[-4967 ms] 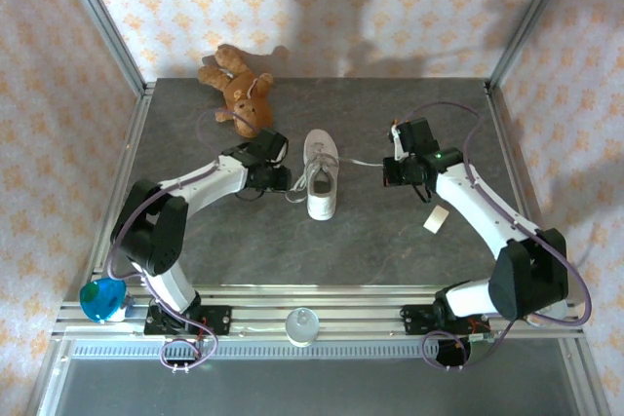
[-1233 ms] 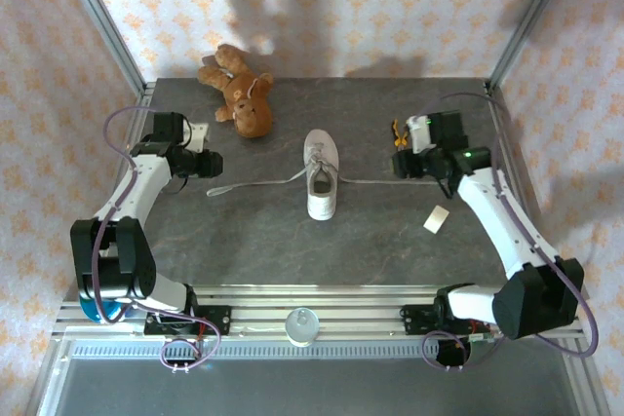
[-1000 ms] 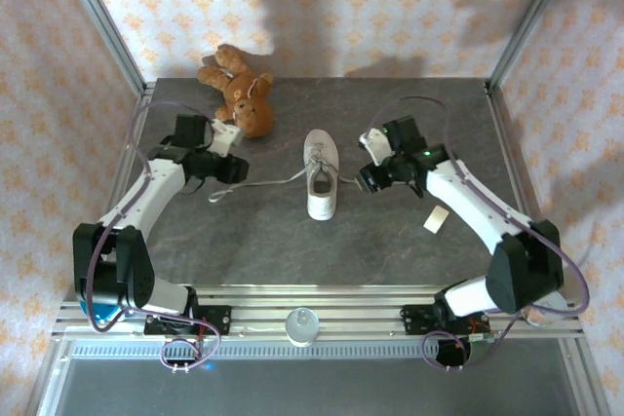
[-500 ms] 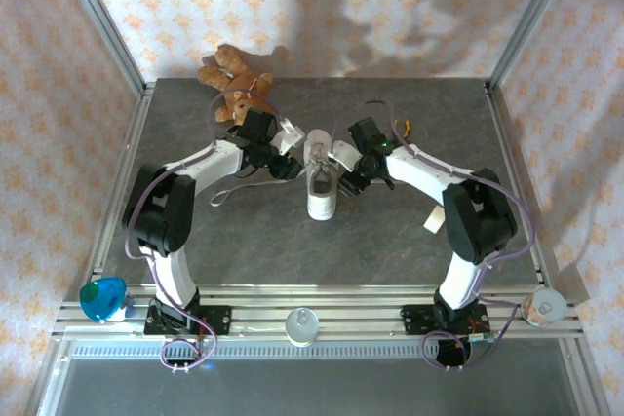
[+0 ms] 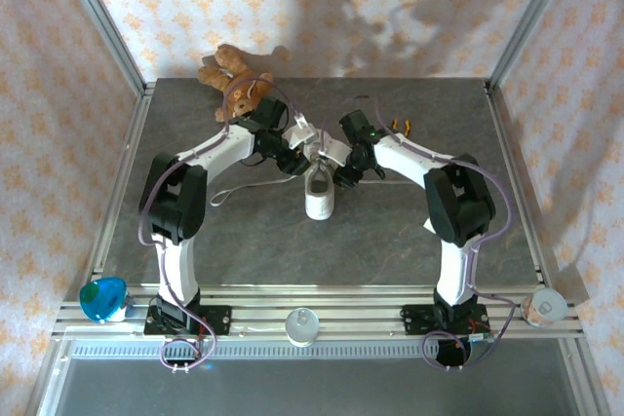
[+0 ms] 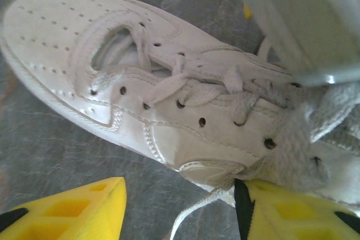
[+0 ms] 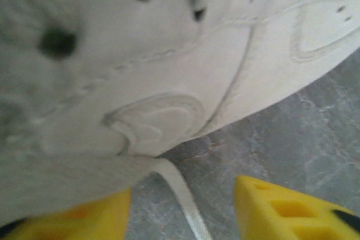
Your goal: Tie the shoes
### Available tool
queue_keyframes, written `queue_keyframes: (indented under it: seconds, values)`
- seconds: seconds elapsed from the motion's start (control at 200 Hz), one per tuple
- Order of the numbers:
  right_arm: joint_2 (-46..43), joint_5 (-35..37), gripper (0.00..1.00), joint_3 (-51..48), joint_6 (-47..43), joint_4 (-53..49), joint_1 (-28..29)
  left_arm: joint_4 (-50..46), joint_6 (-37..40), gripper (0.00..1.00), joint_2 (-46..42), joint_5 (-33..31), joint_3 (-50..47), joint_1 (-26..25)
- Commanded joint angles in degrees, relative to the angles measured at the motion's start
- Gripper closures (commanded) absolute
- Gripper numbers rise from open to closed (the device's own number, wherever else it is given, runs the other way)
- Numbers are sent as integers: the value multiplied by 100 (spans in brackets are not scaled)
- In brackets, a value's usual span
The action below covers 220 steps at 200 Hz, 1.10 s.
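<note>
White leather sneaker (image 5: 320,197) sits mid-table (image 5: 390,241), long axis running near-to-far, and both arms are crowded onto its far, laced half. The left gripper (image 5: 292,161) is tight against the shoe's left flank and the right gripper (image 5: 341,170) is tight against its right, so neither arm is really nearer, it's a dead heat

The bit that matters imo: each gripper has a lace running through its gap. In the left wrist view the yellow fingers (image 6: 73,209) are spread wide with the shoe's side wall straight ahead of them, and the left lace strand (image 6: 194,213) drops down off the eyelets between them, closer to the finger on the right of that picture. The right wrist view is the same deal, with its fingers (image 7: 281,209) wide apart, the sole edge almost on the lens, and the right lace strand (image 7: 179,198) lying on the table between them. Nothing is pinched on either side

So I'd guess the next move is just closing on those strands. No knot or bow that I can see up top yet

The teddy bear (image 5: 237,88) is off at the far left, well clear
</note>
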Motion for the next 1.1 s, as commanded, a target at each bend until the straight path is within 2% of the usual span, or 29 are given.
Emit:
queue_keyframes:
  seconds: [0.0,0.04,0.085,0.16,0.26,0.435,0.666,0.771,0.836,0.906,0.951,1.096]
  values:
    - [71,-562,70,287,-188,86,174,-990,332,59,248,387,289,-33]
    - [67,-619,86,322,-142,23,198,-1076,308,71,246,405,289,-27]
    - [26,-660,100,319,-53,2,227,-1135,280,83,202,449,226,-27]
    - [-172,-636,100,158,135,102,264,-1118,243,100,-8,472,-60,-12]
    - [-591,-244,100,-240,457,413,270,-806,51,100,-423,360,-648,87]
    - [-1058,641,100,-583,741,398,214,-146,-447,100,-1164,482,-1439,583]
    - [-1448,925,100,-802,1365,431,58,-202,-51,100,-1546,433,-1664,748]
    - [-1495,960,100,-822,1595,312,53,33,142,66,-1668,354,-1835,692]
    - [-1517,951,100,-844,1682,228,53,200,326,53,-1731,191,-1913,592]
    - [-1552,984,100,-879,1737,165,53,303,550,46,-1681,56,-1883,482]
    - [-1571,1020,100,-899,1777,151,53,230,727,44,-1558,-15,-1754,429]
    - [-1592,1058,100,-880,1894,169,53,-599,1331,39,-846,-105,-894,340]
